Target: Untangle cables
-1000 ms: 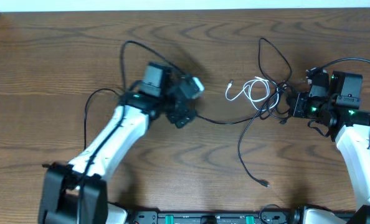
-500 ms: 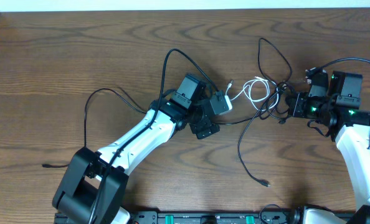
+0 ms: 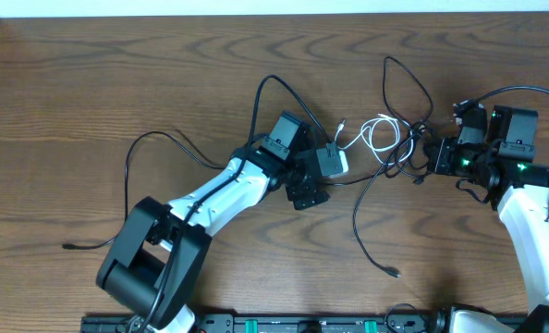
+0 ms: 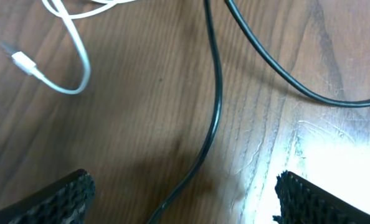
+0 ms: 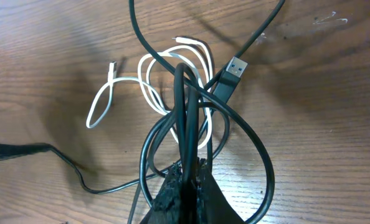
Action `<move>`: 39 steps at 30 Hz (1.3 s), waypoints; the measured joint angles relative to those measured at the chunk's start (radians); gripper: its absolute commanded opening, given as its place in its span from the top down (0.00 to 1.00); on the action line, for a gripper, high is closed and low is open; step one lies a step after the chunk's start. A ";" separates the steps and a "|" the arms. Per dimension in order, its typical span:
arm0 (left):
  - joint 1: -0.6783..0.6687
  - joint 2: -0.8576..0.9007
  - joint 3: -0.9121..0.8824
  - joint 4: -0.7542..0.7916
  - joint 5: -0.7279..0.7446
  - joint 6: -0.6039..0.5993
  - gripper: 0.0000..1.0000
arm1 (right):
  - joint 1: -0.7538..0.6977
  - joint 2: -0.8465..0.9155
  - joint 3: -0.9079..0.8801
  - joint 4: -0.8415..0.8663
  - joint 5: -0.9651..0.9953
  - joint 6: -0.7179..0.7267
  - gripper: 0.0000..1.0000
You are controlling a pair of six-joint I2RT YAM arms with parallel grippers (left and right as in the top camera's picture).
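Note:
The cables lie tangled right of centre: black cords [image 3: 406, 85] looping around a coiled white cord [image 3: 374, 135]. One black strand trails down to a small plug [image 3: 395, 273]. My left gripper [image 3: 319, 178] stands open just left of the white cord. In the left wrist view a black cord [image 4: 211, 118] runs on the wood between the wide-apart fingertips [image 4: 63, 199], and the white cord's plug end [image 4: 23, 61] lies ahead. My right gripper [image 3: 429, 153] is shut on a black cord [image 5: 186, 118] in the tangle, beside a USB plug [image 5: 233, 70] and the white coil [image 5: 149, 84].
The brown wooden table [image 3: 90, 83] reaches a pale strip at the far edge. The left arm's own thick black cable [image 3: 150, 139] loops over the wood at the left. The right arm's body [image 3: 533, 222] fills the right side.
My left arm has swung right from left of centre, and its open gripper has come up close to the white cord. The right gripper has kept still, shut on its cord.

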State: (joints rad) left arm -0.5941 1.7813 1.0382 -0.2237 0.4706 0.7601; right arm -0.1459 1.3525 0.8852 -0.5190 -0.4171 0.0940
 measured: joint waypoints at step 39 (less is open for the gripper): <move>-0.044 0.090 0.000 0.077 -0.269 -0.062 0.92 | 0.000 0.000 0.000 -0.001 -0.010 0.000 0.99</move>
State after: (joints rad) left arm -0.6380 1.8709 1.0382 -0.1463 0.2020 0.6979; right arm -0.1459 1.3525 0.8852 -0.5198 -0.4274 0.0940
